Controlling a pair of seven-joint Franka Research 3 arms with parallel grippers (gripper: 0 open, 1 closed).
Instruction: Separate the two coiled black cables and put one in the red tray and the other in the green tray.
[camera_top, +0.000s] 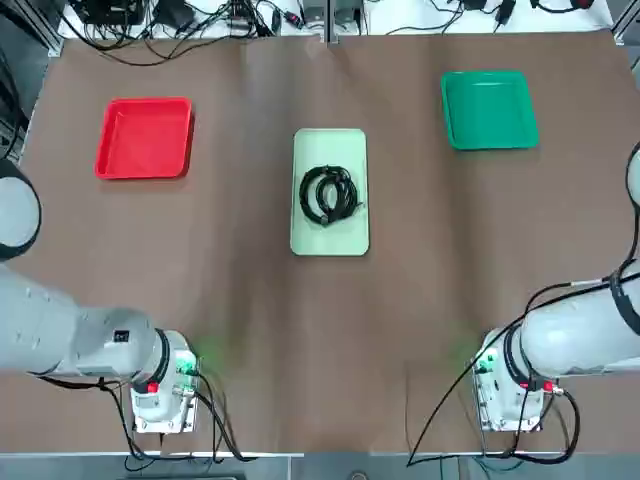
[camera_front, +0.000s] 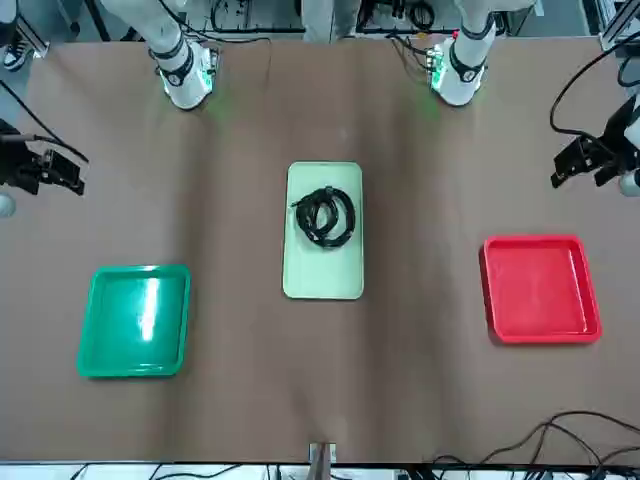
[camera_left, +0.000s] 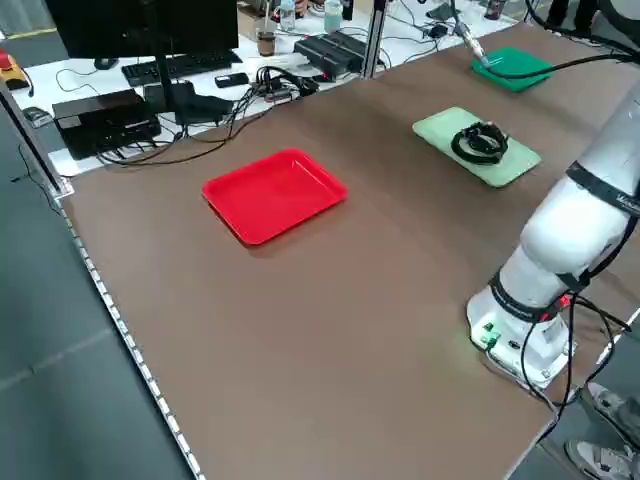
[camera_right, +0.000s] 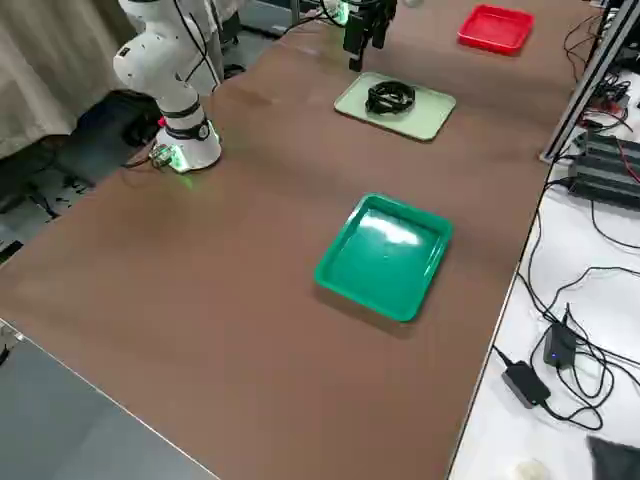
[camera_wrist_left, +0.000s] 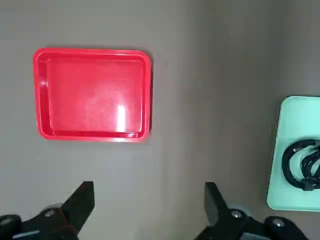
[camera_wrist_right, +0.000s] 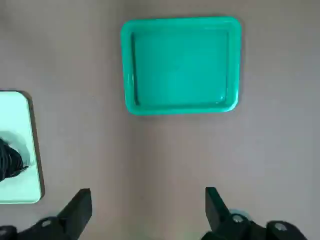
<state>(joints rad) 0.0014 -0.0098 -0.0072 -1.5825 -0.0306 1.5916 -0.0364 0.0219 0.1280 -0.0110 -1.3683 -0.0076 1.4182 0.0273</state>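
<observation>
My 2 pincers, left gripper (camera_wrist_left: 149, 195) and right gripper (camera_wrist_right: 149, 197): both wide, holding nothing, above table (camera_top: 240, 330). 2 coiled black cables (camera_top: 329, 195): overlapping on mint-green tray (camera_top: 330, 242), between red tray (camera_top: 145, 138) and green tray (camera_top: 490, 110) (no legible writing).

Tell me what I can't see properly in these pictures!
- Top view: where one coiled black cable ends and the other begins; the loops overlap.
- Left side view: the green tray's whole inside; a black cord crosses in front and the top edge is near.
- Left wrist view: the pale green tray's far end; the picture's edge cuts it off.
- Right wrist view: most of the coils; the edge cuts them off.
</observation>
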